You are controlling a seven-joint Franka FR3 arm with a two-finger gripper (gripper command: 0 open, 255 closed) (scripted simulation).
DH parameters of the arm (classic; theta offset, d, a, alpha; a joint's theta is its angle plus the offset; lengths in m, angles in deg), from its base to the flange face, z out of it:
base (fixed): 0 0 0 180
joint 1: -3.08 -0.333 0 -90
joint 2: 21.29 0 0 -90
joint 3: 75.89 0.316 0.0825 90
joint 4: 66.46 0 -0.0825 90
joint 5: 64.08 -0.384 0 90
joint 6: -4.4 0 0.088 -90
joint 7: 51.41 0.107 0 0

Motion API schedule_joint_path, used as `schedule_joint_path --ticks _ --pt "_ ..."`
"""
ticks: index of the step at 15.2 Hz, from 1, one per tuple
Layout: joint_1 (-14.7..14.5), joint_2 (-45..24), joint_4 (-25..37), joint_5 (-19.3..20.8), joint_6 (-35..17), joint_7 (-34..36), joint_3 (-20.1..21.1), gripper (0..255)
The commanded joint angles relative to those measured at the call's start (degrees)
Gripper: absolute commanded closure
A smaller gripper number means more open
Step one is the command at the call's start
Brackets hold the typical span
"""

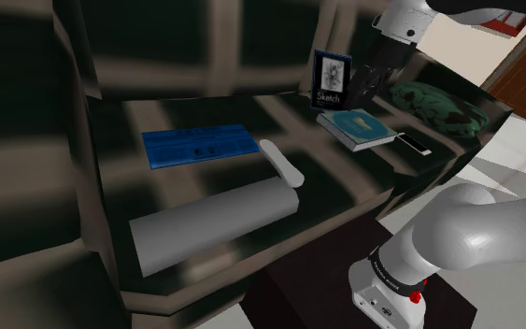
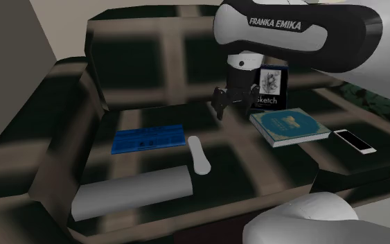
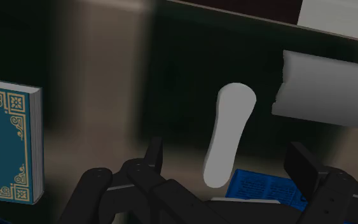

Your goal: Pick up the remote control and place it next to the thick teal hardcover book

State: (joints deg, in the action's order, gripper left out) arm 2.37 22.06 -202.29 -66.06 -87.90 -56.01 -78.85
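Dark plaid sofa seat [image 1: 345,192], listed by the shoulder view's left to right. Grey bolster roll [image 1: 214,224] lies along the front of the seat. Behind it is a flat blue rectangular item [image 1: 200,145] with dark print. White remote control [image 1: 282,164] lies flat on the seat just right of the blue item, its near end just beside the bolster's end and well apart from the book. Sketch pad [image 1: 332,79] stands upright against the backrest. Gripper [image 1: 362,93] hangs in the air in front of the pad, above the seat, touching nothing. Jaws are spread wide and hold nothing. In the wrist view the fingers [image 3: 151,153] stand far apart, with the remote [image 3: 228,133] on the cushion far below them. Thick teal hardcover book [image 1: 357,127] with gold ornament lies flat, in front of the sketch pad. Smartphone [image 1: 414,142] lies flat just right of the book. Green patterned cushion [image 1: 438,105] sits further right on the sofa. Robot stand is at the lower right.
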Motion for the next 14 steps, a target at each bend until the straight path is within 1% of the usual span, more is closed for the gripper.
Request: schedule_joint_path --ticks 1,8,14 --pt "0.0 0.0 0.0 0.0 0.0 0.0 0.0 0" --pt "-0.8 -7.1 -6.7 -1.5 -14.0 4.5 3.8 0" --pt "-1.4 -16.8 -9.2 -2.2 -26.3 8.5 6.9 0"
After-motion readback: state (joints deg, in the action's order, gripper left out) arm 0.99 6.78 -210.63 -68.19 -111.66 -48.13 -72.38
